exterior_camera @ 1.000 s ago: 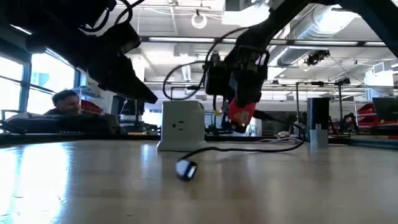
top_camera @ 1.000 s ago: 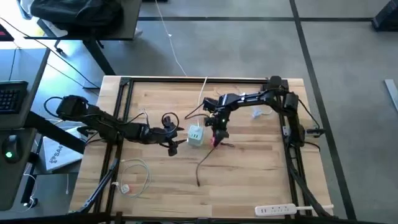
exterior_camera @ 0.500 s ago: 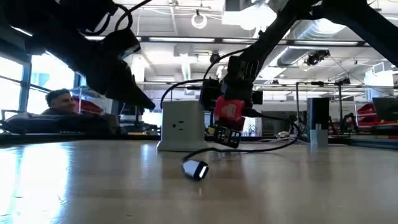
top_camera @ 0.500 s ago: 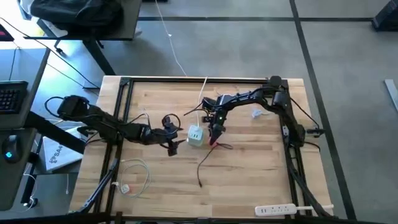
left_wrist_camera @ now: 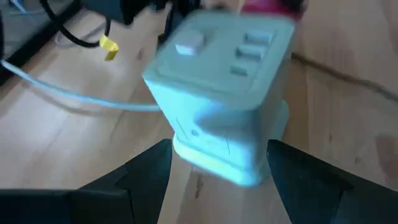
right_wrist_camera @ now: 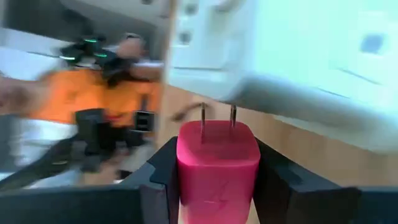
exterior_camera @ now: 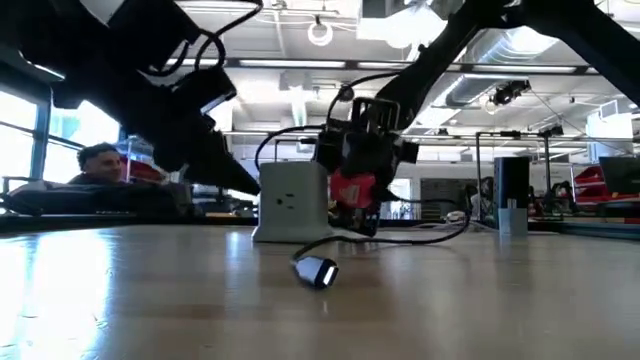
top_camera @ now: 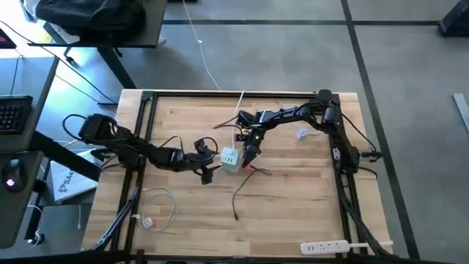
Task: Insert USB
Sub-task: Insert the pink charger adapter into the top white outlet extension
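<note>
R gripper (top_camera: 249, 155) sits near mid-tabletop, just beside the white charger cube (top_camera: 230, 159), fingers (right_wrist_camera: 163, 180) clamped on the red-pink USB plug (right_wrist_camera: 217, 163). Right wrist view: plug's two metal prongs point at the cube's face, close to it, not yet in. Low view: plug (exterior_camera: 351, 189) is held above the tabletop (exterior_camera: 480, 300), right next to the cube (exterior_camera: 291, 201); can't tell if touching. Thin black cable (top_camera: 245, 183) trails from the plug across the wood toward the front edge, w/ a small loose connector (exterior_camera: 316, 271) lying at its end on the surface.

L gripper (top_camera: 207, 163) is on the cube's other side. Left wrist view: its fingers (left_wrist_camera: 146, 165) are apart, flanking the cube's base (left_wrist_camera: 227, 112); contact w/ the cube can't be told.

Coiled white cable (top_camera: 157, 205) lies near the tabletop's front-left corner, white power strip (top_camera: 327, 247) at the front-right edge. A person (exterior_camera: 105, 165) shows in the room beyond, low view.
</note>
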Robot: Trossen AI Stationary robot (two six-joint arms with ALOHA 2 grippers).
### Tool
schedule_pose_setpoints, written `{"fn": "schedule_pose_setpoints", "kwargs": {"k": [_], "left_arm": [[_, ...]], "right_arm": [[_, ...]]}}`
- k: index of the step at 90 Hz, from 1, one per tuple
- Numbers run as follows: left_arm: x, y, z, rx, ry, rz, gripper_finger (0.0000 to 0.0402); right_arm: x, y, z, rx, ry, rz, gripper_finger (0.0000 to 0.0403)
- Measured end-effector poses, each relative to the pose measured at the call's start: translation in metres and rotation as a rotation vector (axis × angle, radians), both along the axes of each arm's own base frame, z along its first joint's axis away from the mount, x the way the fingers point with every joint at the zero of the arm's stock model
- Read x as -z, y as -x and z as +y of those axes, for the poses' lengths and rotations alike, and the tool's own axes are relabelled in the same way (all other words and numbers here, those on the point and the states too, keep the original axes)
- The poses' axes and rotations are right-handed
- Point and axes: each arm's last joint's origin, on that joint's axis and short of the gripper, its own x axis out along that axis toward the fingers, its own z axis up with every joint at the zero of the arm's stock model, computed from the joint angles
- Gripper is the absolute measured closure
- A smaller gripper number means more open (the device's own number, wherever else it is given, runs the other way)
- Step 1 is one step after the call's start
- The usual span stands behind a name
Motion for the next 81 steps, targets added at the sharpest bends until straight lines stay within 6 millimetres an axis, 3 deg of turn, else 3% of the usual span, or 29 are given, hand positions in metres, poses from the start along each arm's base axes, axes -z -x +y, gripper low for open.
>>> {"fn": "schedule_pose_setpoints", "kwargs": {"k": [19,34,62,81], "left_arm": [[-0.016,0.001,0.001,0.057,-0.107,-0.043,0.0161],[-0.026,-0.005,0.009,0.026,-0.067,-0.086,0.0161],[-0.053,-0.029,0.026,0.227,0.174,0.011,0.015],[-0.074,-0.038,0.032,0.221,0.15,0.121,0.0117]], "right_arm": [[-0.022,0.015,0.003,-0.026,0.247,0.107,0.0292],[-0.03,0.022,0.012,-0.067,0.333,0.17,0.0292],[-0.031,0.019,0.03,-0.128,0.35,0.171,0.0292],[-0.031,0.022,0.036,-0.155,0.334,0.206,0.0292]]}}
